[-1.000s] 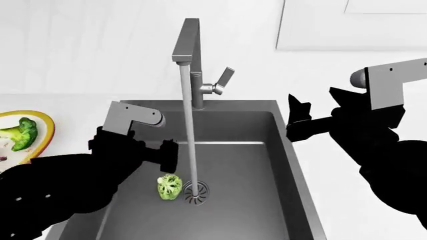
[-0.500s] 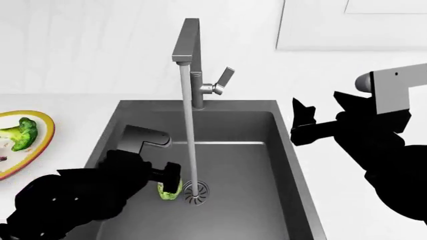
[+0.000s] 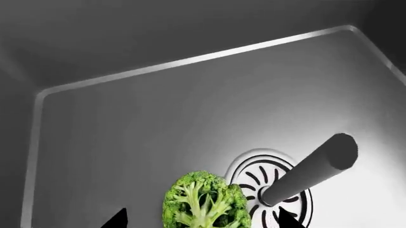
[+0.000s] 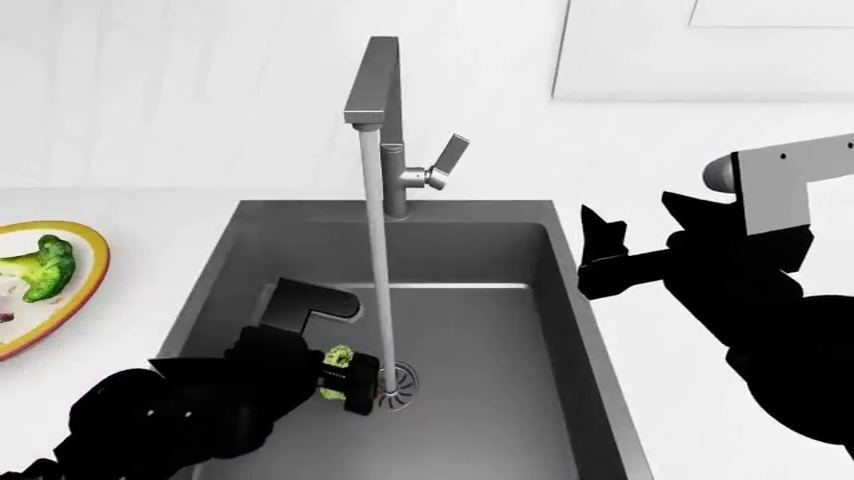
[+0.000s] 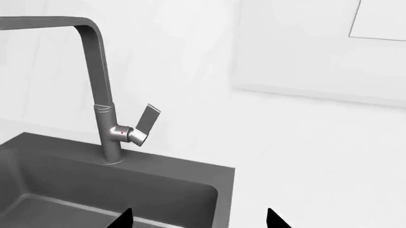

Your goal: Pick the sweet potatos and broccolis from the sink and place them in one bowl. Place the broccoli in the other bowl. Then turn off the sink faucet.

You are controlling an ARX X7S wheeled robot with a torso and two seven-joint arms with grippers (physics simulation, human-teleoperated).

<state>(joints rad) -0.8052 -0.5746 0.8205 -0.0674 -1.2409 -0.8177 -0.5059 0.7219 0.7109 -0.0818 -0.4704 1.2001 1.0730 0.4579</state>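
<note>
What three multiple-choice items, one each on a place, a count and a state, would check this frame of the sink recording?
1. Where is the broccoli that the left gripper reaches for?
A. on the sink floor beside the drain
B. on the counter
C. in a cupboard

2. How many broccoli pieces lie in the yellow-rimmed bowl?
A. none
B. one
C. three

3. What state is the faucet in?
A. off
B. running
C. detached

Answers: 1 A, the left wrist view shows it next to the drain grate. 2 B, a single floret lies there. 3 B, a water stream falls to the drain.
</note>
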